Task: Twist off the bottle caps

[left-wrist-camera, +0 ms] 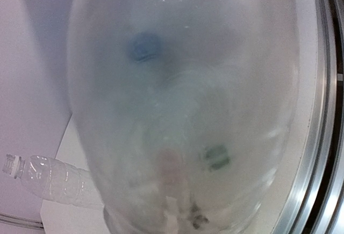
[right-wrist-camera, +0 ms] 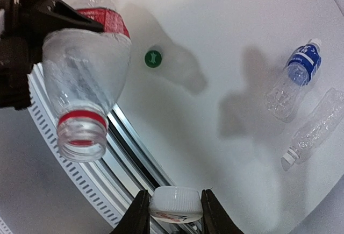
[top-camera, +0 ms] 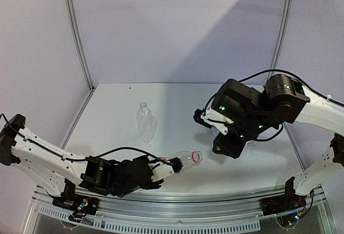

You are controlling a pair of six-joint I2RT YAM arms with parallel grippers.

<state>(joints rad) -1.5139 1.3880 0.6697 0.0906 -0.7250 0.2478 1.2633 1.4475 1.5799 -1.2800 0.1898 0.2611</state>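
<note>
Left end effector [top-camera: 171, 164]: closed on the red-labelled bottle [right-wrist-camera: 86, 72], gripping the body at the label. The bottle is held off the surface [top-camera: 107, 105] near the front edge. It lies roughly level, with its mouth pointing toward the right arm. The mouth is open, and a red ring sits just below the threads. The left wrist view is almost filled by the bottle's clear body and is badly blurred, so finger contact cannot be made out there.

Right end effector [right-wrist-camera: 174, 212]: narrow, pinching the white cap [right-wrist-camera: 174, 200] with one finger on each side of the ribbed rim. The cap is off the bottle, held in the air near the open mouth and not touching it.

Green cap [right-wrist-camera: 153, 58]: loose on the surface and touching nothing. In the right wrist view it sits just beyond the held bottle's shoulder.

Blue-labelled bottle [right-wrist-camera: 296, 75]: on its side on the surface, with a white cap in place.

Capped unlabelled bottle [right-wrist-camera: 317, 126]: on its side just beside the blue-labelled one, with a small gap between them. It also has a white cap on.

Open unlabelled bottle [top-camera: 145, 122]: mid-surface and well apart from both arms. Its neck points straight up and its threads are bare.
</note>
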